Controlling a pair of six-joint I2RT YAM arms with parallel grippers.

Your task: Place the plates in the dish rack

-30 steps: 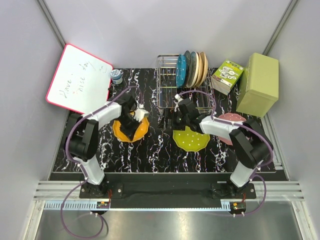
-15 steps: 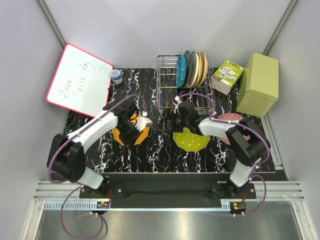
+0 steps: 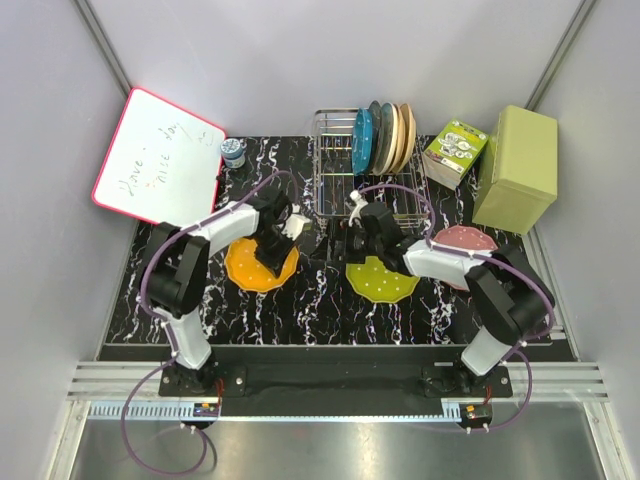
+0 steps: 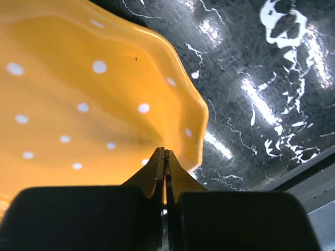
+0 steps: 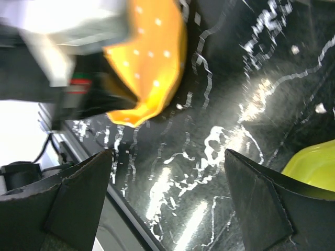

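The orange plate [image 3: 255, 268] lies left of centre on the black marbled table, and my left gripper [image 3: 276, 240] is shut and empty over it, near its rim. In the left wrist view the fingertips [image 4: 165, 152] are closed over the orange plate [image 4: 78, 99], near its scalloped edge. My right gripper [image 3: 350, 236] is open and empty, just in front of the dish rack [image 3: 335, 175], above bare table [image 5: 167, 178]. The yellow-green plate [image 3: 385, 280] lies flat below it. The pink plate [image 3: 462, 238] lies at the right, partly under the right arm. The bright blue plate [image 3: 361, 140] stands in the rack.
Dark teal, beige and tan plates [image 3: 392, 135] stand in the rack beside the blue one. An olive-green box [image 3: 517, 168] and a patterned box [image 3: 455, 150] stand at the back right. A whiteboard [image 3: 158, 158] and a small jar [image 3: 233, 152] are at the back left.
The left arm's elbow swung out to the left and back in; its gripper stays shut and empty over the orange plate and has shifted slightly toward the rack. The right gripper barely moved.
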